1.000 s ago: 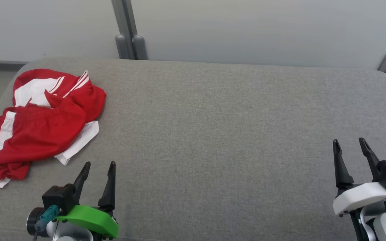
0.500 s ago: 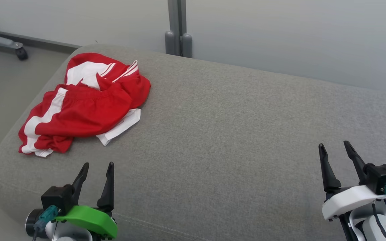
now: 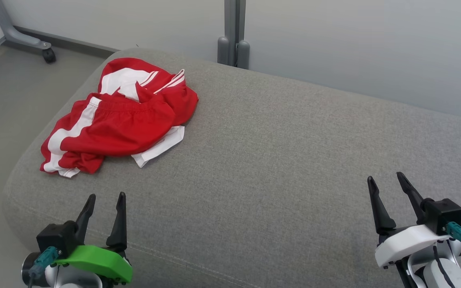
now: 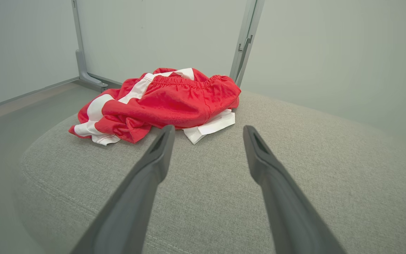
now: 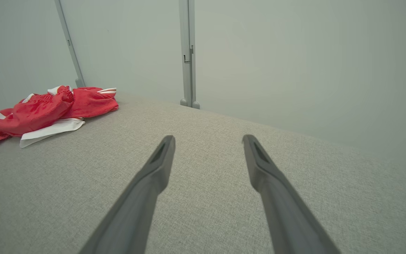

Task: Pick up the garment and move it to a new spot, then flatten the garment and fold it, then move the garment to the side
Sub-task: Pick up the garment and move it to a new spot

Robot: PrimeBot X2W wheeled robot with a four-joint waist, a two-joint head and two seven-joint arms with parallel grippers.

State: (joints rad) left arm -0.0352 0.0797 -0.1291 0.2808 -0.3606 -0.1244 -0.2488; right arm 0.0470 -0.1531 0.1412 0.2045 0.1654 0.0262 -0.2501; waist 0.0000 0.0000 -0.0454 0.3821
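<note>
You are swinging the head view toward the left end of the grey cushion (image 3: 278, 160), bringing the crumpled red-and-white garment (image 3: 118, 120) lying there fully into frame, while the left gripper (image 3: 107, 195) and right gripper (image 3: 385, 177) are hanging spread wide and empty, so the pickup is only beginning.

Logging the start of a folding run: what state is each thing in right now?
garment: crumpled, unfolded, lying at the left end of the grey cushion.
left claw: open, empty, short of the garment.
right claw: open, empty, far from the garment.
</note>
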